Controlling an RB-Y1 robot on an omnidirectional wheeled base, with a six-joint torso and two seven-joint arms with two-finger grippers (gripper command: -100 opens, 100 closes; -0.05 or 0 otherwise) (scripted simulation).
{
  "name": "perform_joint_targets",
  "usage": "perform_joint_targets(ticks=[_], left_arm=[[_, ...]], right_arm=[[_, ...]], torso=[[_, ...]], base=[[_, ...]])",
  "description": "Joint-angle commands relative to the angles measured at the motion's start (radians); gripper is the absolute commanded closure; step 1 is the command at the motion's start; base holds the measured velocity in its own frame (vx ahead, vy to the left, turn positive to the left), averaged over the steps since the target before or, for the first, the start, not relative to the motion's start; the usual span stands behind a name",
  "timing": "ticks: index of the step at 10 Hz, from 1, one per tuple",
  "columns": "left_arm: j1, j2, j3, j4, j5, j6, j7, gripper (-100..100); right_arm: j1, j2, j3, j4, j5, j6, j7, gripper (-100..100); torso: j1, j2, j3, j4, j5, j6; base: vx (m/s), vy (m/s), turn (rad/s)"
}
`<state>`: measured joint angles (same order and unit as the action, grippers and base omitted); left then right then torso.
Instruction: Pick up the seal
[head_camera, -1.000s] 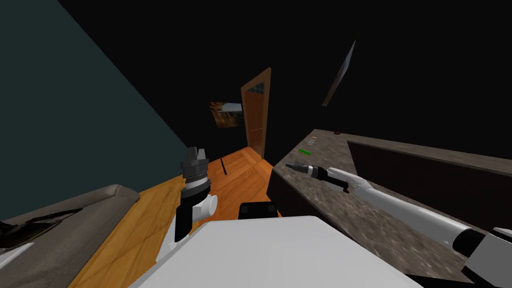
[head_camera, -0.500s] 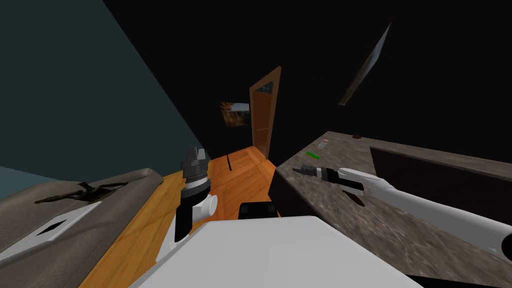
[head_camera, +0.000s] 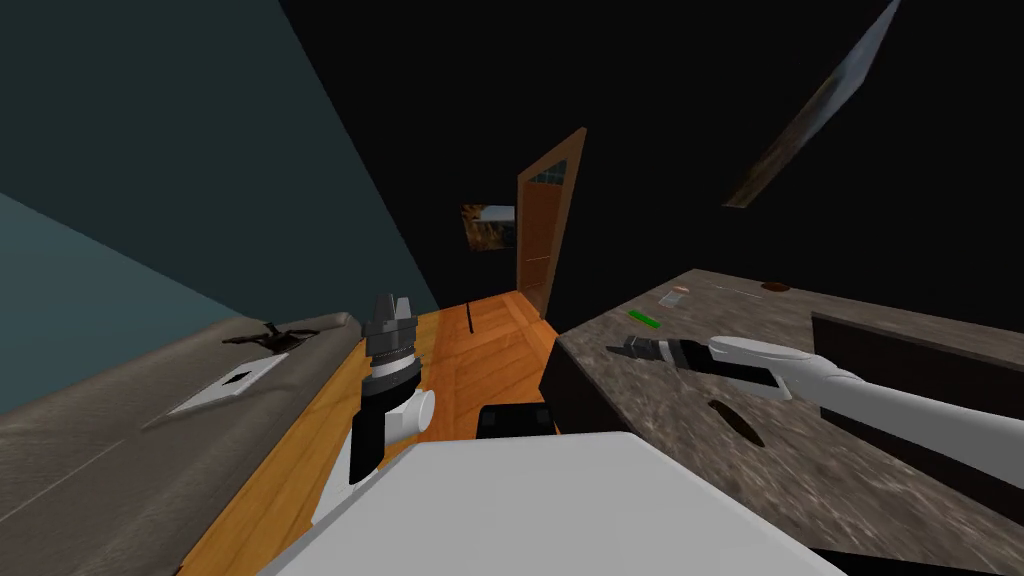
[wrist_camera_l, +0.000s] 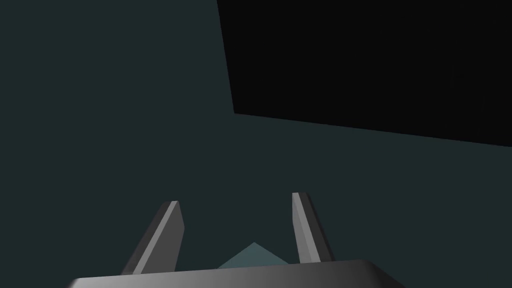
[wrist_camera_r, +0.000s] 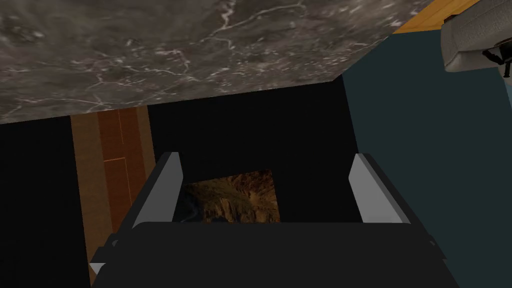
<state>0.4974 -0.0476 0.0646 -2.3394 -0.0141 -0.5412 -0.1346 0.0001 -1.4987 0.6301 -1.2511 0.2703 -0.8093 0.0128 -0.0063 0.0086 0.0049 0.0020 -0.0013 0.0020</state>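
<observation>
Three small things lie at the far end of the dark marbled counter (head_camera: 700, 450) on my right: a green bar (head_camera: 645, 318), a whitish piece with a pink top (head_camera: 677, 295) and a brown disc (head_camera: 775, 287). Which of them is the seal I cannot tell. My right gripper (head_camera: 625, 347) hovers over the counter's left end, short of the green bar, open (wrist_camera_r: 265, 165) and holding nothing. My left gripper (head_camera: 393, 305) is raised over the wooden floor, open (wrist_camera_l: 235, 199) and holding nothing.
A grey sofa (head_camera: 120, 440) runs along the teal wall on my left, carrying a white plate (head_camera: 235, 380) and a dark fixture (head_camera: 268, 335). Orange wooden floor (head_camera: 480, 350) lies between the sofa and the counter. A closed brown door (head_camera: 545, 240) and a picture (head_camera: 488, 225) stand ahead.
I have turned: the whole scene has slid to the right and the grey sofa has come further into view. My right arm hangs lower over the marbled counter.
</observation>
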Motion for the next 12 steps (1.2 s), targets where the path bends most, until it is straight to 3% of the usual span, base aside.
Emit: perform_joint_targets(ticks=[1,3,4,8,9,12], left_arm=[[0.000,0.000,0.000,0.000,0.000,0.000,0.000,0],[0.000,0.000,0.000,0.000,0.000,0.000,0.000,0],[0.000,0.000,0.000,0.000,0.000,0.000,0.000,0],[0.000,0.000,0.000,0.000,0.000,0.000,0.000,0],[0.000,0.000,0.000,0.000,0.000,0.000,0.000,0],[0.000,0.000,0.000,0.000,0.000,0.000,0.000,0]], right_arm=[[0.010,-0.030,0.026,-0.002,0.009,0.018,-0.005,-100],[0.027,-0.096,0.094,0.051,0.034,0.018,-0.026,-100],[0.027,-0.106,0.094,0.051,0.034,0.018,-0.026,-100],[0.075,-0.211,0.215,0.123,0.077,0.022,-0.065,-100],[0.075,-0.211,0.215,0.123,0.077,0.022,-0.065,-100],[0.113,-0.239,0.286,0.147,0.099,0.026,-0.086,-100]], torso=[[0.000,0.000,0.000,0.000,0.000,0.000],[0.001,-0.002,-0.001,0.000,0.000,0.001],[0.000,0.001,0.001,0.000,0.000,0.001],[-0.002,0.001,0.001,0.000,-0.001,0.001],[-0.003,0.003,0.002,0.001,-0.001,0.001],[0.001,-0.001,0.000,0.000,0.000,0.002]], base=[[-0.076,-0.083,0.139],[-0.098,-0.069,0.265],[-0.110,-0.086,0.130],[-0.115,-0.102,0.249],[-0.113,-0.072,0.071],[-0.097,-0.046,0.134]])
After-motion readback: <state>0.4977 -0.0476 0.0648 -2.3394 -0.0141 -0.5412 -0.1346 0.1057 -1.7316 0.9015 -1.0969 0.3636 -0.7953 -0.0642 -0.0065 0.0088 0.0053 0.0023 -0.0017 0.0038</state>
